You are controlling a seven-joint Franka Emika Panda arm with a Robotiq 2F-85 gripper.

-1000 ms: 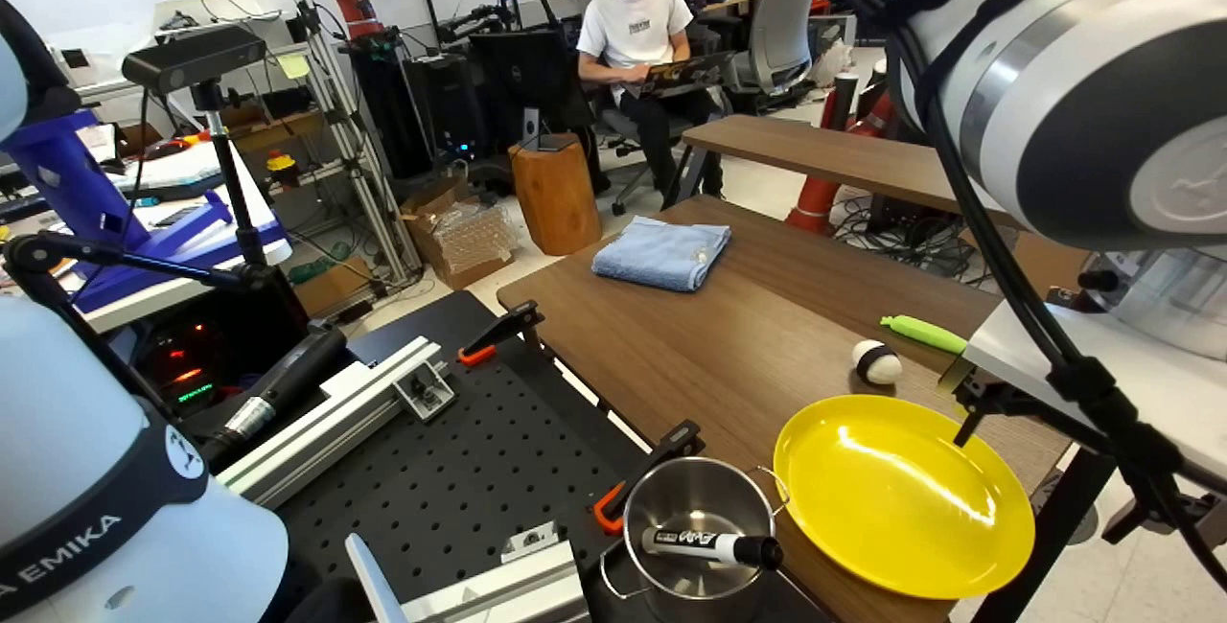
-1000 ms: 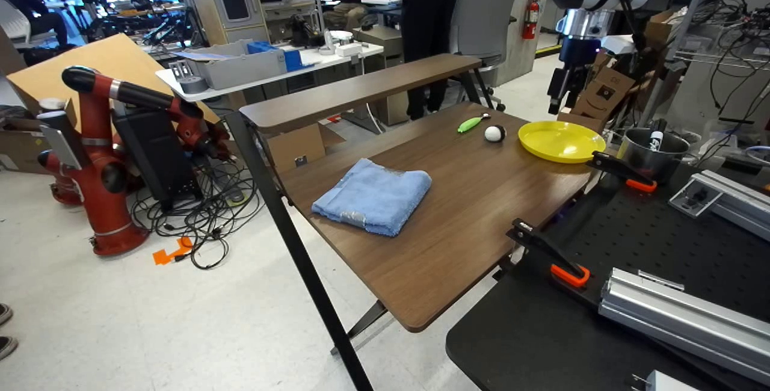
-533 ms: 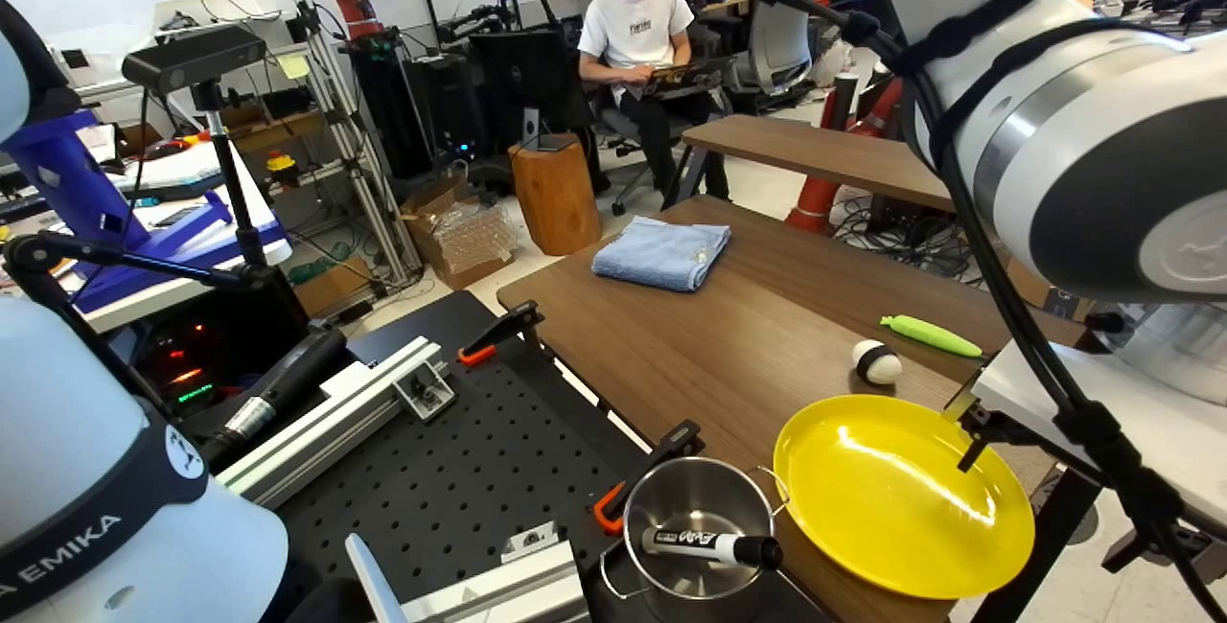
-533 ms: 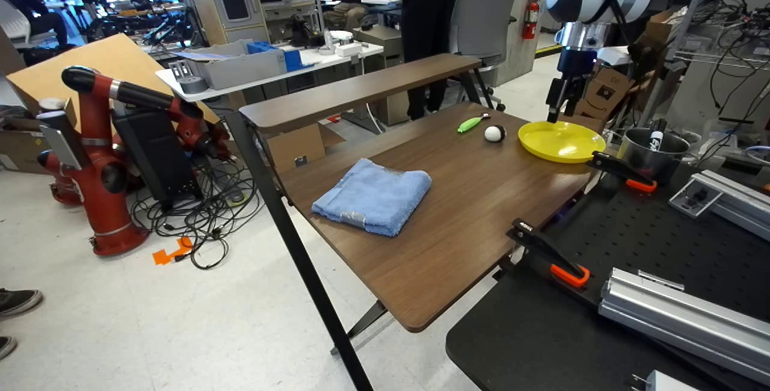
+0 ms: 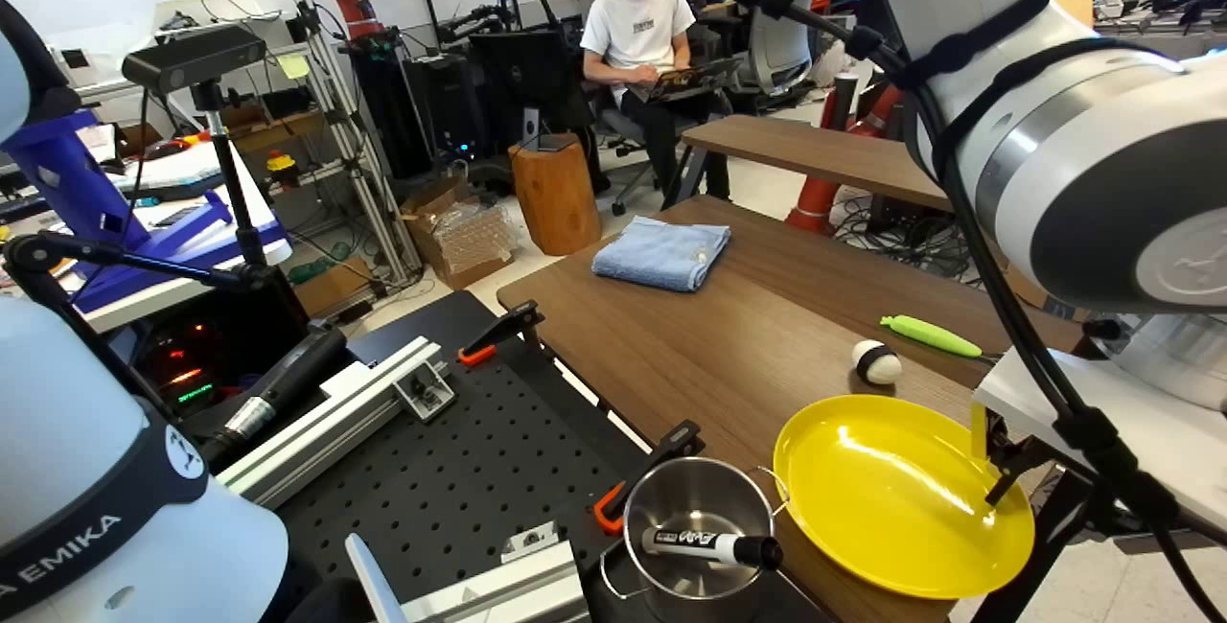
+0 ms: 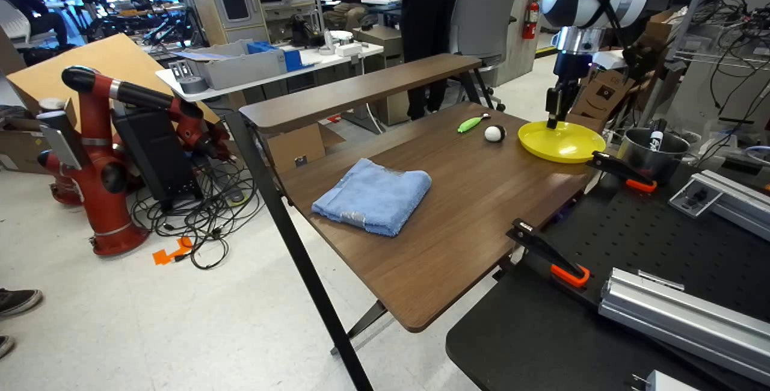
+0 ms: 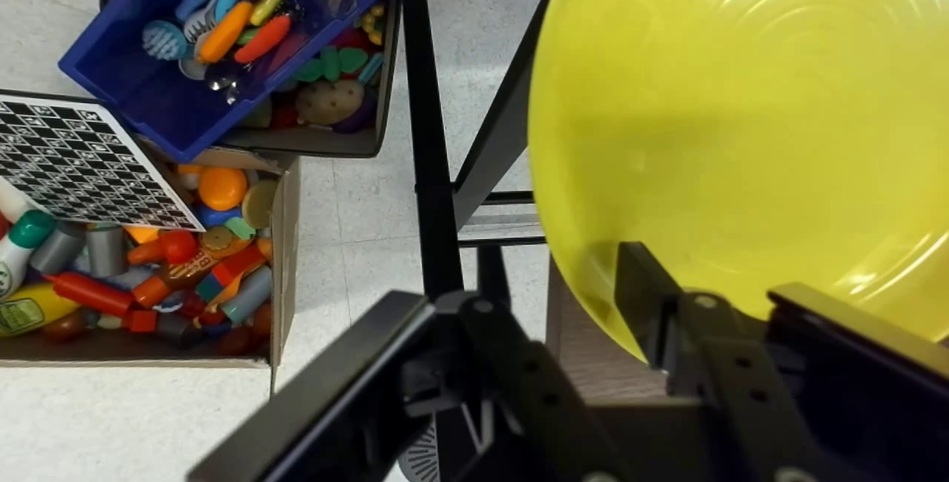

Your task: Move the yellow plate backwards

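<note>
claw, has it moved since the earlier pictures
Yes, downward: in an exterior view the claw showed wholly above the unmoved yellow plate a second ago; now it overlaps the plate's outline.

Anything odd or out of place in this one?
Yes: a marker sticks up out of the steel pot, an odd place for it. The yellow plate also seems to overhang the edge of the table slightly.

The plate (image 5: pixel 896 508) is yellow, the cloth (image 5: pixel 659 256) blue, the ball (image 5: pixel 876 363) white banded black.
</note>
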